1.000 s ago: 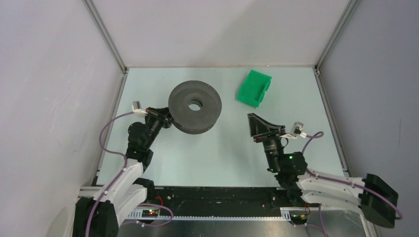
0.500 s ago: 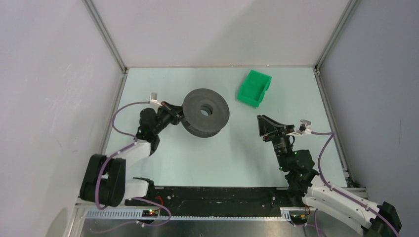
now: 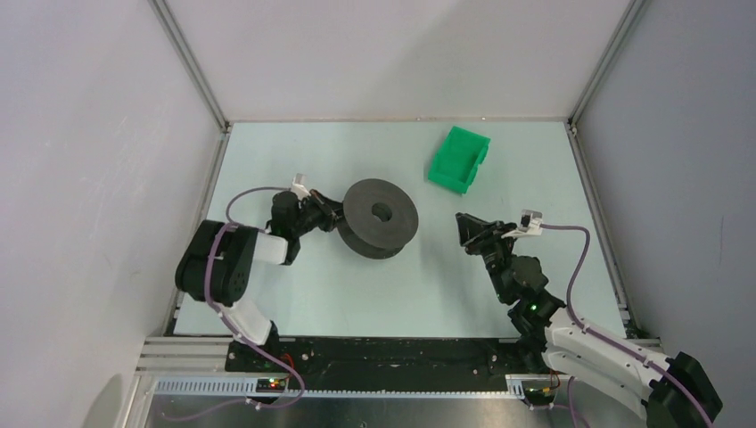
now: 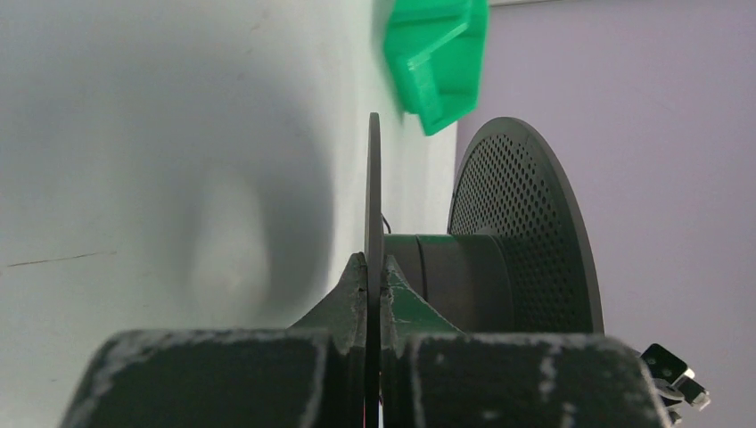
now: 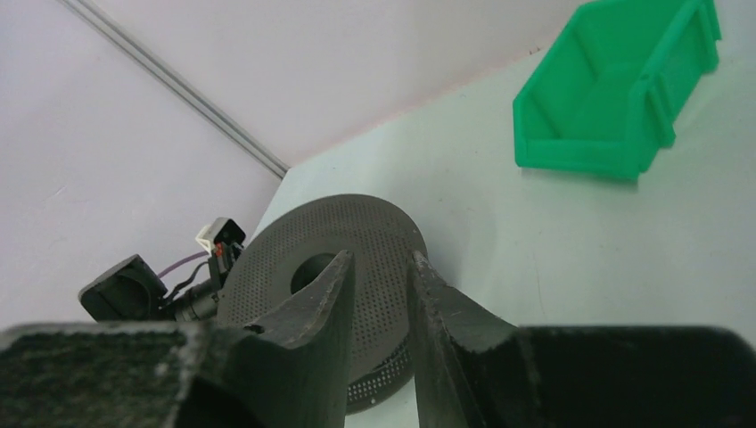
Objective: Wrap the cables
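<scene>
My left claw (image 4: 374, 269) is clamped tight on the thin edge of one flange of the black reel (image 4: 521, 223), a finger on each face. Of the cable (image 4: 386, 220) I can find only a short dark thread. It stands off the hub just beyond those fingertips, close against the pinched flange, and the rest I cannot make out. The reel's perforated face, with its centre hole, is turned upward. My right claw (image 5: 379, 281) hangs well apart from the reel and points toward it, jaws narrowly parted with nothing between them. Ahead and to the right as that claw faces, the green bin (image 5: 571, 153) sits on the pale table (image 3: 357, 285).
</scene>
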### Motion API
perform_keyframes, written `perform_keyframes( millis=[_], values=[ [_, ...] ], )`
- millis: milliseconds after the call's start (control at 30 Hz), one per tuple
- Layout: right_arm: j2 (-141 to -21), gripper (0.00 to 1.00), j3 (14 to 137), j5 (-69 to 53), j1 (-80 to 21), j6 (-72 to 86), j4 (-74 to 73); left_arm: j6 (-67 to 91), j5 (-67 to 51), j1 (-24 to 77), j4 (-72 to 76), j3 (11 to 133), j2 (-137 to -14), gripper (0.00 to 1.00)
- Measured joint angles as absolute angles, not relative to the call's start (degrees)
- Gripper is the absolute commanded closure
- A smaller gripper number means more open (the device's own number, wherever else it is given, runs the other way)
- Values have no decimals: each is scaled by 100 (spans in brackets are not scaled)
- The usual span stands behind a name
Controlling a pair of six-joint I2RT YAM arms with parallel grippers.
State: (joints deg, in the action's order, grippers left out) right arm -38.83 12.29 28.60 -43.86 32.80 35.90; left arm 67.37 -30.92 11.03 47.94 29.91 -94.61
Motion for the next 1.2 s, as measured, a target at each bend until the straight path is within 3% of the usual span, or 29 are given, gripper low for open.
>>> perform_keyframes(
  millis=[200, 800, 1200],
  values=[
    [-4064, 71, 1229, 2729, -4163, 3465, 3520, 6674, -3205, 1100, 4880, 3015, -10049, 99],
    [-4130, 71, 1232, 2515, -4084, 3649, 3385, 6615, -3435, 928, 5183, 3153, -10372, 71],
    [-3957, 70, 1232, 2497, -4066, 3675, 3223, 6543, -3479, 740, 5196, 3120, -10372, 63]
  ],
)
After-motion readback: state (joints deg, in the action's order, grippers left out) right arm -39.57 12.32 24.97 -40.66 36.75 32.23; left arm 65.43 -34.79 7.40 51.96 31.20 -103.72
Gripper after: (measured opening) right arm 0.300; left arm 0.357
